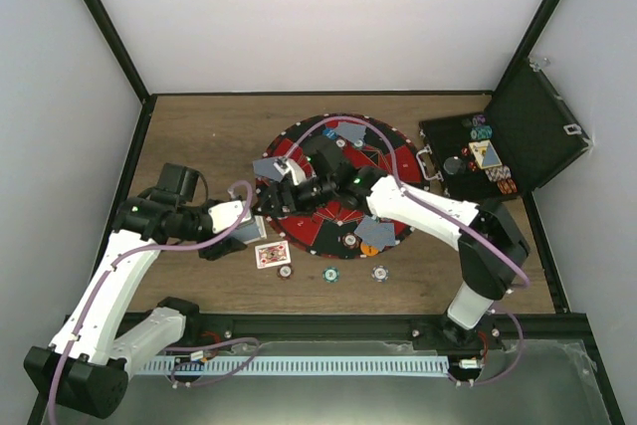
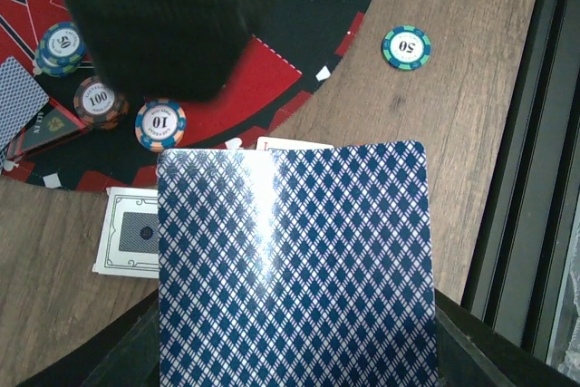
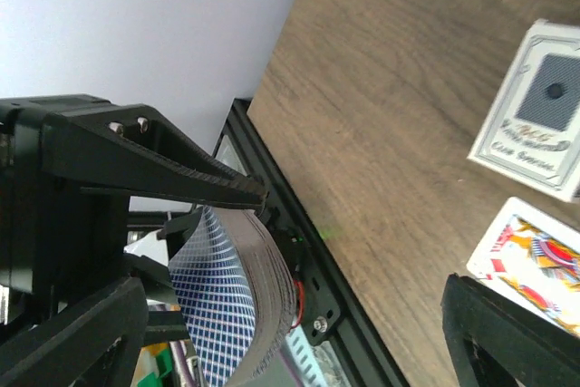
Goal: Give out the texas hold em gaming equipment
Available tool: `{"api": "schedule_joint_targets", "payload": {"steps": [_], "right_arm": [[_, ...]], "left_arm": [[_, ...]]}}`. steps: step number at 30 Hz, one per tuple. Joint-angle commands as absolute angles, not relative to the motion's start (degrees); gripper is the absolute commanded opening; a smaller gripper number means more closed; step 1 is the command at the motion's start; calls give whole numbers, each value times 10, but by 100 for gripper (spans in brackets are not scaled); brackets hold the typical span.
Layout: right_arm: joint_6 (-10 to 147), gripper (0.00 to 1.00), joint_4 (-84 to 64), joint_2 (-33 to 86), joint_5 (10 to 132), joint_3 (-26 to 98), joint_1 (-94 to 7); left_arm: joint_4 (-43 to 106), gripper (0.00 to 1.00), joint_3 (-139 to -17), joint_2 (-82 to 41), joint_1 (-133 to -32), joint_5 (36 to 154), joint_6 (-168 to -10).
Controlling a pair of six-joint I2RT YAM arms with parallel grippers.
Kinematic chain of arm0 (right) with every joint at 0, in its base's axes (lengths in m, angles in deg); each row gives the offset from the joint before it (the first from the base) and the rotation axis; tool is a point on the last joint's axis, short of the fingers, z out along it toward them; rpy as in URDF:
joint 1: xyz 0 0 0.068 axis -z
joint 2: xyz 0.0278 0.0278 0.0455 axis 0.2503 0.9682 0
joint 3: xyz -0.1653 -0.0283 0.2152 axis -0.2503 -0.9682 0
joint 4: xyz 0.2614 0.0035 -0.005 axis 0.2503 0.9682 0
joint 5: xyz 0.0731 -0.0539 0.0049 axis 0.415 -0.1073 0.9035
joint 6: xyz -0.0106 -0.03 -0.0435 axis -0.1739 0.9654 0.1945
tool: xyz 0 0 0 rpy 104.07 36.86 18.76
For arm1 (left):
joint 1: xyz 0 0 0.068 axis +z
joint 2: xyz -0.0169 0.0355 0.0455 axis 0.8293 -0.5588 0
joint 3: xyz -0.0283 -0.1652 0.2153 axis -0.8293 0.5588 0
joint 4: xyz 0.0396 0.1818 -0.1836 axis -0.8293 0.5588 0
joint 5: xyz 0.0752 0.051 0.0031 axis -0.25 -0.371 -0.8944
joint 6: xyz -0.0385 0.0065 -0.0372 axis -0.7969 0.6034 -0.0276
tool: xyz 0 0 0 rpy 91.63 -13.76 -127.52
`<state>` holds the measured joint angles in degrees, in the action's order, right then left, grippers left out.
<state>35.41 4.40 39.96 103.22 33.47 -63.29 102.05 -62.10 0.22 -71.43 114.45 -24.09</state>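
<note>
Though partly hidden overhead, deck (image 2: 294, 269) fills left wrist view, clamped.

A: Where is there room round the mat (image 1: 390, 158)?
B: Bare table (image 1: 199, 136) left of it and beyond its far edge.
A: Right of it?
B: The open case (image 1: 498, 146) stands there, with a narrow strip between.
A: Its near side?
B: Three chips (image 1: 330, 274) in a row just off the rim, a card (image 1: 272, 254) left of them. The right arm (image 1: 428, 208) lies across the mat; the left arm (image 1: 169, 218) meets it at the left rim.
</note>
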Motion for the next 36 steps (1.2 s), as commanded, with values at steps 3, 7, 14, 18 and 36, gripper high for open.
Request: {"api": "schedule_joint_targets", "payload": {"steps": [3, 7, 14, 18, 36], "right_arm": [[311, 89, -34, 439, 1070, 346, -674], [299, 88, -50, 468, 1079, 357, -685], [291, 83, -61, 518, 1087, 385, -691], [289, 80, -57, 529, 1085, 384, -683], [276, 52, -92, 436, 1090, 275, -638]], "left_arm": [[1018, 4, -635, 13, -714, 1162, -234], [1019, 4, -638, 13, -714, 1162, -234], [1022, 4, -642, 10, -714, 1163, -234], [1025, 4, -645, 11, -714, 1160, -231], [1016, 4, -637, 6, -714, 1163, -230]]}}
